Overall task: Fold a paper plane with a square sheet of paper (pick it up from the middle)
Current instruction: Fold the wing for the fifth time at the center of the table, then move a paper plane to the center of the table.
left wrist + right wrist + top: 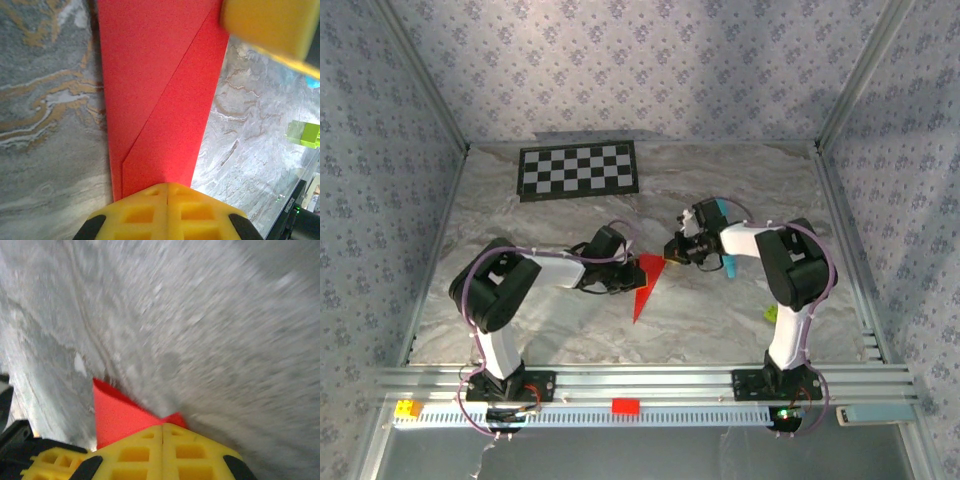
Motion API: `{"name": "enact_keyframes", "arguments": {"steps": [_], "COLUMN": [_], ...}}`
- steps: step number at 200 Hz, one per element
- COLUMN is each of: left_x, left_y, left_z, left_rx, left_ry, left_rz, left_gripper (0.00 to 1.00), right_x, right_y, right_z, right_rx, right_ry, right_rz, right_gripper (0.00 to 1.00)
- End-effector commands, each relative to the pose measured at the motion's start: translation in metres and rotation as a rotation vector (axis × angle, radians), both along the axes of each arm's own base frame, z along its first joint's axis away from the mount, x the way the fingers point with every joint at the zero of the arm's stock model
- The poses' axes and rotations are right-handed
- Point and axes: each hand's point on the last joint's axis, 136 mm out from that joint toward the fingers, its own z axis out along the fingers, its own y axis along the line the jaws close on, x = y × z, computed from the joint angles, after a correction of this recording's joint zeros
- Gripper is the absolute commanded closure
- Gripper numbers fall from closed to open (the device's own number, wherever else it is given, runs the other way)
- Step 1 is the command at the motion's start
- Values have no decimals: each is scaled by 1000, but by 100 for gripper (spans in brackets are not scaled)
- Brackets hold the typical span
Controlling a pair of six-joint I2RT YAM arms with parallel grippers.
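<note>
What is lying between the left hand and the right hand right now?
The folded red paper, its wide end filling the gap between the left hand and the right hand; the top view shows it.

White links and black joints make up the left arm [498, 300] at lower left and right arm [790, 280] at lower right, lilac cables looping alongside; the left gripper [167, 192] is yellow, moulded with square pockets
</note>
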Motion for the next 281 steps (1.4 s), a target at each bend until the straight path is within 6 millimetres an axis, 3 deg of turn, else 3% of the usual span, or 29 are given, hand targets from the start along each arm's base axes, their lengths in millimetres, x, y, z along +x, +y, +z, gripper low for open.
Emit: {"name": "enact_keyframes", "arguments": {"steps": [1, 44, 73, 99, 145, 209, 281], "left_x": [-27, -9, 4, 9, 2, -8, -18], "left_y": [24, 5, -2, 13, 35, 22, 31], "left_z": [-35, -6, 32, 49, 34, 20, 8], "left_rx": [144, 98, 59, 97, 123, 85, 131], "left_ry": [112, 32, -72, -135, -82, -12, 16], "left_rz": [33, 89, 117, 145, 157, 81, 81], "left_gripper": [99, 92, 82, 78, 77, 77, 81], "right_x": [14, 9, -12, -31, -50, -60, -65], "right_y": [-11, -12, -13, -12, -1, 7, 8], "right_z": [5, 39, 35, 27, 17, 13, 12], "right_rx": [-10, 1, -6, -9, -15, -29, -34], "right_ry": [-16, -77, -59, -29, -7, 5, 9], "right_rz": [-8, -6, -9, -16, -7, 16, 22], "right_gripper": [97, 93, 91, 91, 90, 90, 90]}}
